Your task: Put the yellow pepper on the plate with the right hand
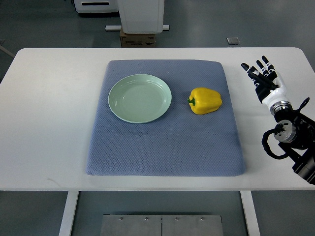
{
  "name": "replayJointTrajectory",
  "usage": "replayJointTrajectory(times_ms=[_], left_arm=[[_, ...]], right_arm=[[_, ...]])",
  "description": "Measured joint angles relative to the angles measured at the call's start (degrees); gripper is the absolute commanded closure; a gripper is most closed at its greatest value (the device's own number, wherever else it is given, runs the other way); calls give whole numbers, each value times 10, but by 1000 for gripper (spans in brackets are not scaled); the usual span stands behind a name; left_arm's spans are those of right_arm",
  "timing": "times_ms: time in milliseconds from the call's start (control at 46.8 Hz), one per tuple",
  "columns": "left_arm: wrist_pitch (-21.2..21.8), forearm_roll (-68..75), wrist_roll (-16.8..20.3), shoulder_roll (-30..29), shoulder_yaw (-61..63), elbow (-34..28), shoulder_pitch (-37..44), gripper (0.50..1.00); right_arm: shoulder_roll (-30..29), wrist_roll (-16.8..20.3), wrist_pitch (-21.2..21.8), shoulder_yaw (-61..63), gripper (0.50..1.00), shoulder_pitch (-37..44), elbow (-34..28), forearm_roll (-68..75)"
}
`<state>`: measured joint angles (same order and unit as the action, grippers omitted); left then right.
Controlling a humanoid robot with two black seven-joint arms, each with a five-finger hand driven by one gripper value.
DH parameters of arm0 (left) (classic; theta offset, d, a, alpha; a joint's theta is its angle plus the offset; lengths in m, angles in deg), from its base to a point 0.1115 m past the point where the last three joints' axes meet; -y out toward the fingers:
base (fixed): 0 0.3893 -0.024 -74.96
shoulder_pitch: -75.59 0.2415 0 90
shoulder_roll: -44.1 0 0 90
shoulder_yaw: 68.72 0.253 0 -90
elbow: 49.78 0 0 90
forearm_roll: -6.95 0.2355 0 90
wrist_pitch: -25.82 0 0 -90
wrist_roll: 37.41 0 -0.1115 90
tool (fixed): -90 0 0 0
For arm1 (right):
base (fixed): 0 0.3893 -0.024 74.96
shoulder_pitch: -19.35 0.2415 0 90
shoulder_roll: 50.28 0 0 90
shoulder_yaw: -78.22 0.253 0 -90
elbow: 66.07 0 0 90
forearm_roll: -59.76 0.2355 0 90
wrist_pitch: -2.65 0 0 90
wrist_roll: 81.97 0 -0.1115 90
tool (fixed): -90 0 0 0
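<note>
The right hand [261, 74] is seen with fingers spread, holding nothing, over the worktop's [49, 123] right edge. The yellow pepper [205, 101] lies to its left, stem pointed toward the plate [140, 98] just beyond.

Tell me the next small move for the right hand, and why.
Probably swing the right hand left toward the yellow pepper. The hand is open and empty, off the blue mat, while the pepper lies on its side on the mat, right of the bare green plate.
</note>
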<state>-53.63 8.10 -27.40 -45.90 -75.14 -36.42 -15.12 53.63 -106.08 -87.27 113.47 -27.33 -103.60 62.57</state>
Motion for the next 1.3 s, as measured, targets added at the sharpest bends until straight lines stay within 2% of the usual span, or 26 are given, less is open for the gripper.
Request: replayJointTrajectory(times_ms=[427, 555, 662, 876, 1047, 1217, 1303], left_arm=[[0, 0, 0, 0, 0, 0, 0, 500], [0, 0, 0, 0, 0, 0, 0, 500], [0, 0, 0, 0, 0, 0, 0, 500], [0, 0, 0, 0, 0, 0, 0, 500], [0, 0, 0, 0, 0, 0, 0, 500], [0, 0, 0, 0, 0, 0, 0, 500], [0, 0, 0, 0, 0, 0, 0, 500]], right_arm=[[-1, -2, 3, 1, 500, 4, 45, 0], [1, -5, 14, 1, 500, 3, 47, 0], [1, -24, 27, -2, 500, 7, 40, -2], [0, -27, 24, -14, 500, 33, 32, -14], [16, -28, 2, -28, 500, 42, -39, -72], [68, -30, -39, -56, 500, 40, -152, -133], [94, -34, -56, -87, 500, 41, -190, -163]])
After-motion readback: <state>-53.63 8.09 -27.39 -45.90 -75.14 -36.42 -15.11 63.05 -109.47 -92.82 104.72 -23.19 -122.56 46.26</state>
